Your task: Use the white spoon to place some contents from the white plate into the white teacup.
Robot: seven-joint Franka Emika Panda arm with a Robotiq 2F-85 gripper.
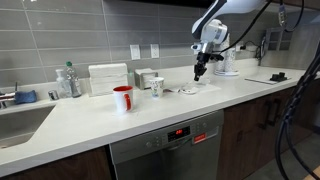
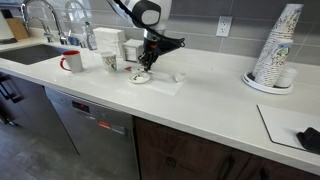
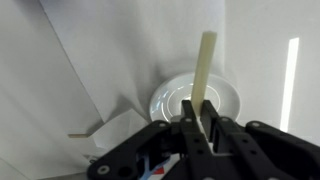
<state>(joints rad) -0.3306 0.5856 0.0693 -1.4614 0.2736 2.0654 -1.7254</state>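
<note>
My gripper (image 3: 203, 118) is shut on the white spoon (image 3: 206, 65), a pale flat stick that points away from the jaws. Straight under it lies a round white dish (image 3: 170, 97) with concentric rings and no dark bits showing; it looks like the white plate seen from above, but I cannot tell for sure. In both exterior views the gripper (image 1: 200, 70) (image 2: 151, 62) hangs low over the counter, just above the white plate (image 1: 187, 92) (image 2: 138, 77) with dark bits. The spoon's bowl is hidden.
A white napkin (image 2: 168, 81) lies under the dishes. A red mug (image 1: 122, 98) (image 2: 72, 62) and a taller white cup with greenish marks (image 1: 157, 87) (image 2: 110, 62) stand nearby. A stack of paper cups (image 2: 276, 48) stands further along. A sink (image 1: 18, 122) is at the counter's end.
</note>
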